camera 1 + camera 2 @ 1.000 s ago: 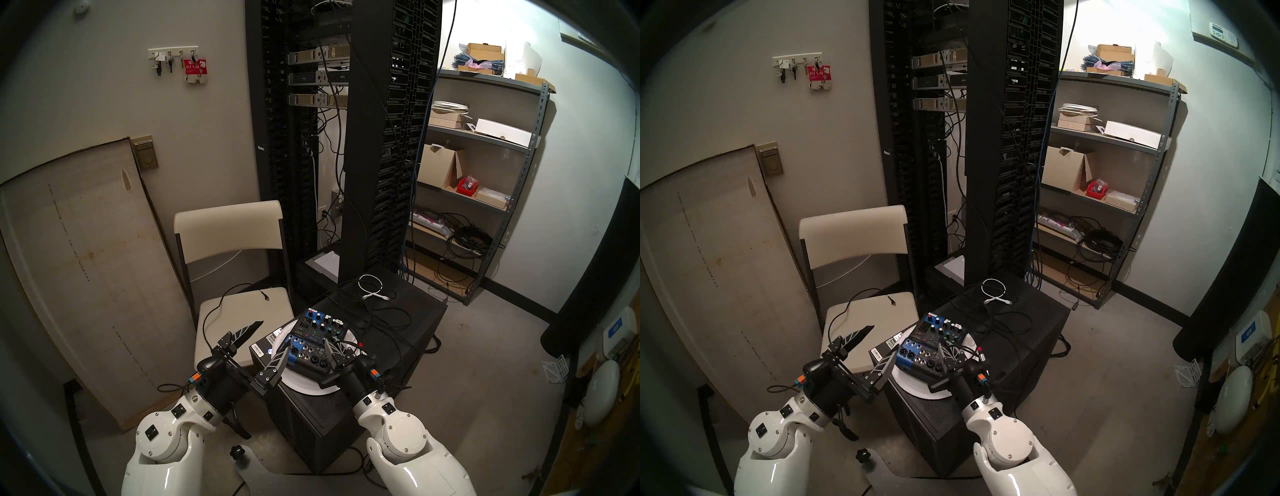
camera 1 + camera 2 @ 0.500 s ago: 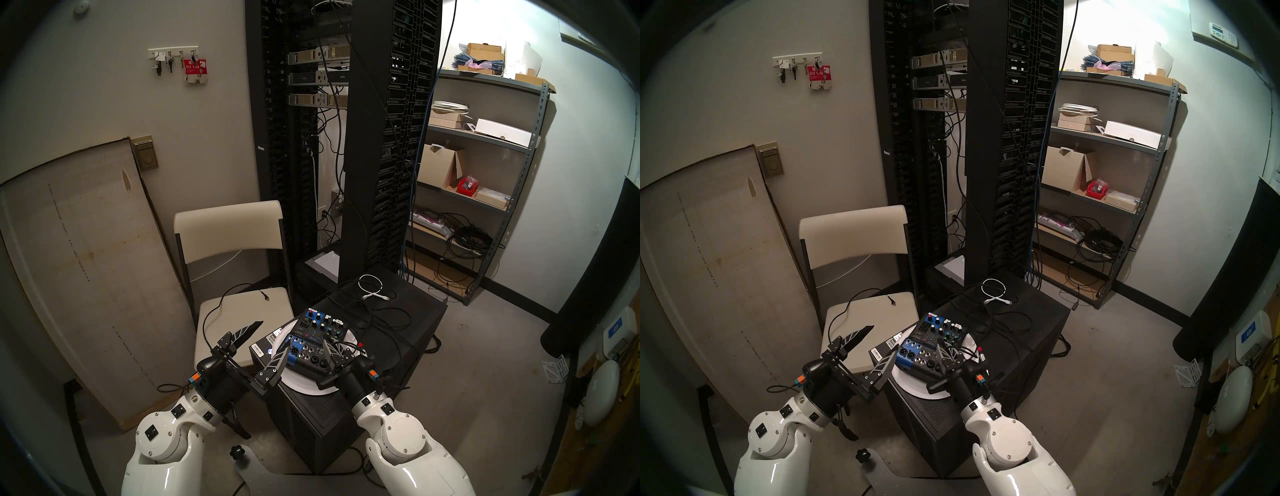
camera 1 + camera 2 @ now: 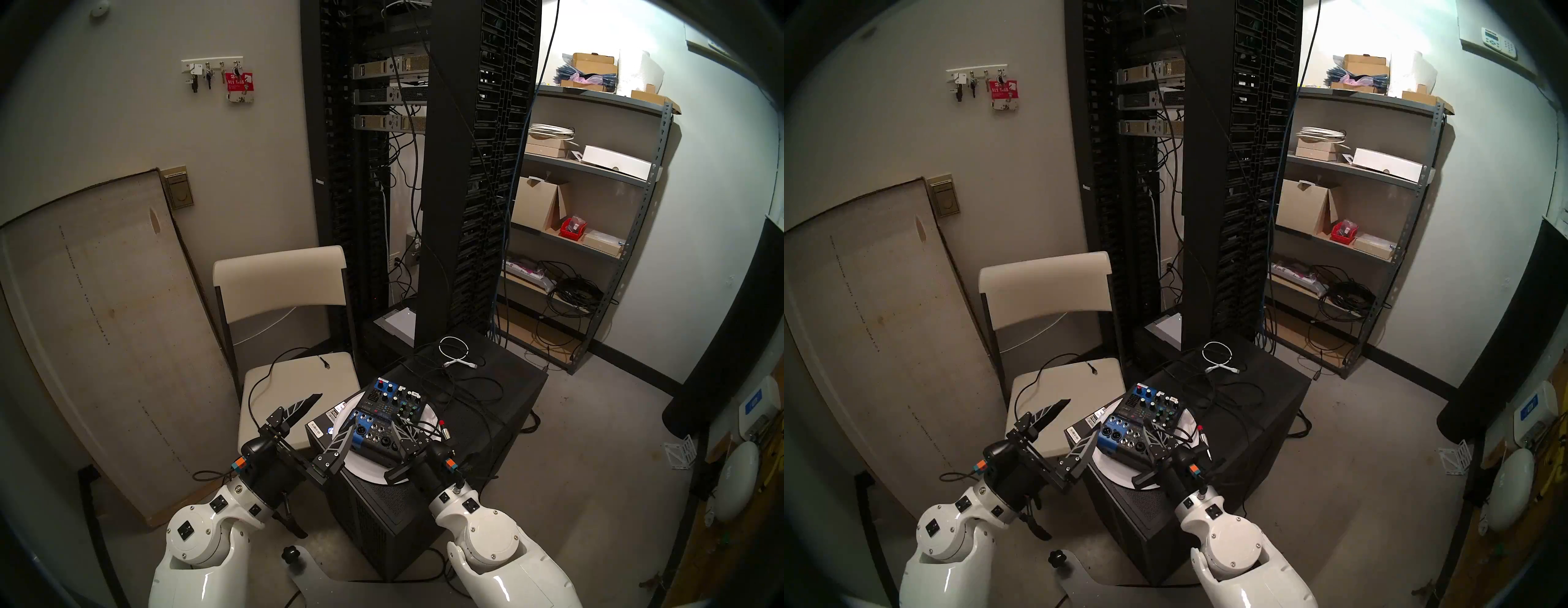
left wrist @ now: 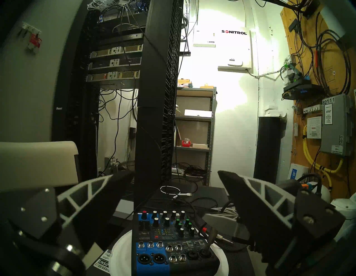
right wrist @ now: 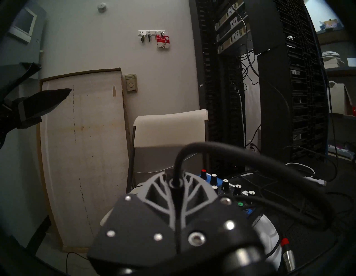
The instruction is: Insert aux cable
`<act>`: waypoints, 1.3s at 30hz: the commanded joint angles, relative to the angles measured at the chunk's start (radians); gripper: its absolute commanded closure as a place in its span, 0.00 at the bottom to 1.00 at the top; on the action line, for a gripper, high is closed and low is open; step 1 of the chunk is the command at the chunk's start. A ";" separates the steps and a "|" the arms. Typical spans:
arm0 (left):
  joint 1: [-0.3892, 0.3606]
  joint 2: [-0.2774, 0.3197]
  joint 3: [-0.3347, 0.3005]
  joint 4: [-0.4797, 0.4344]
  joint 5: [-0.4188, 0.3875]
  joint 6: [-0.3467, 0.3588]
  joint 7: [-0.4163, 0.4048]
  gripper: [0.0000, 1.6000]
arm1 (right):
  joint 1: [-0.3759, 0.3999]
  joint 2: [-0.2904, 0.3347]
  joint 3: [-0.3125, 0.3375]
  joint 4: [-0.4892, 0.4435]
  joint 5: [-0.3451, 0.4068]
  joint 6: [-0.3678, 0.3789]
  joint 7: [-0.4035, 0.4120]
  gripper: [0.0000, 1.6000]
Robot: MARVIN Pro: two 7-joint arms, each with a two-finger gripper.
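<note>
My right gripper (image 3: 398, 421) is shut on the dark barrel of the aux cable's plug (image 4: 210, 238) and holds it over the near right part of the blue-and-black mixer (image 3: 384, 418). The plug points down at the mixer's front sockets; I cannot tell whether its tip touches one. In the right wrist view the black aux cable (image 5: 250, 152) arcs up out of the shut fingers (image 5: 194, 194) and off to the right. My left gripper (image 3: 333, 412) is open and empty at the mixer's left edge. The mixer rests on a white plate (image 3: 369, 472).
A jack plug with a red band (image 3: 443, 428) lies on the plate's right rim. The plate sits on a black case (image 3: 500, 407) with loose black cables and a coiled white cable (image 3: 456, 352). A beige chair (image 3: 292, 382) stands left, server racks (image 3: 437, 191) behind.
My right gripper has moved a little left and toward me over the mixer, still shut on the plug. The left arm has not moved.
</note>
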 commanded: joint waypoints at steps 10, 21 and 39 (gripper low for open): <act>0.000 -0.002 -0.002 -0.015 -0.001 0.000 0.000 0.00 | -0.008 -0.005 -0.013 0.008 -0.064 -0.038 -0.041 1.00; 0.001 -0.003 -0.004 -0.014 -0.001 -0.003 0.000 0.00 | 0.003 -0.016 -0.015 0.048 -0.083 -0.047 -0.062 1.00; 0.001 -0.004 -0.008 -0.012 -0.002 -0.006 -0.004 0.00 | -0.014 -0.015 -0.012 0.035 -0.076 -0.053 -0.083 1.00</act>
